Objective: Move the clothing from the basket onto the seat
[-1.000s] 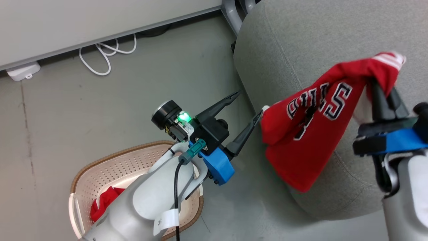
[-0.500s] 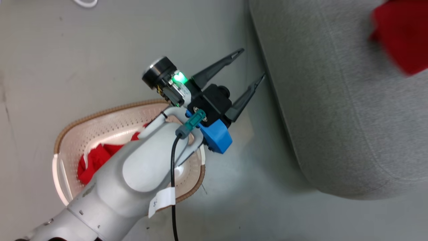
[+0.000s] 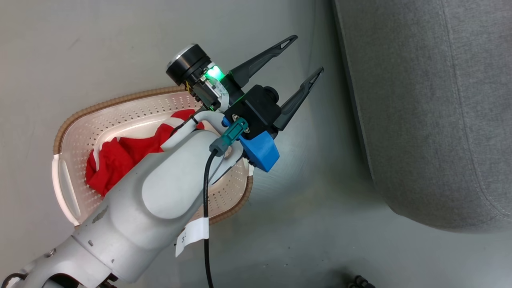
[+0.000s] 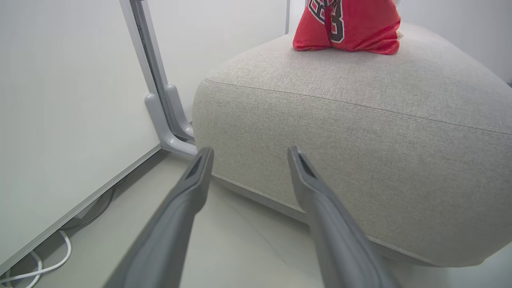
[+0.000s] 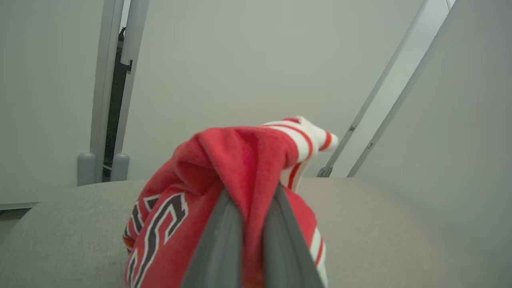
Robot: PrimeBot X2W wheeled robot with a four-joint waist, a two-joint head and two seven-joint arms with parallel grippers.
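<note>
Red fabric is bunched between the two dark fingers of the right gripper [image 5: 252,191], which are drawn almost together on a fold of the jersey [image 5: 240,160]. A bit of red-and-white striped trim pokes out past the fingertips, and black-and-white lettering shows on the part hanging below. In the left wrist view the same jersey [image 4: 348,28] has its lower edge resting on top of the grey seat [image 4: 360,120], toward the far side of the cushion (its upper part runs off the top of that view).

The left gripper [image 3: 307,55] is spread wide, with nothing between its fingers. It hangs over the bare floor [image 3: 304,224] in the gap between the basket [image 3: 120,100] and the seat [image 3: 432,100], tips aimed at the cushion's side and clear of it. In its own wrist view the left gripper [image 4: 250,150] frames the cushion's lower seam, with a grey metal post [image 4: 160,100] and a white cable [image 4: 40,268] off to one side.

Another red garment [image 3: 116,156] lies crumpled in the basket, a little white trim showing, and the robot's pale forearm [image 3: 160,200] hides part of it. The basket stands on the floor near the seat, not touching it. In the right wrist view the seat [image 5: 380,224] spreads out under the held jersey, with pale wall panels behind.
</note>
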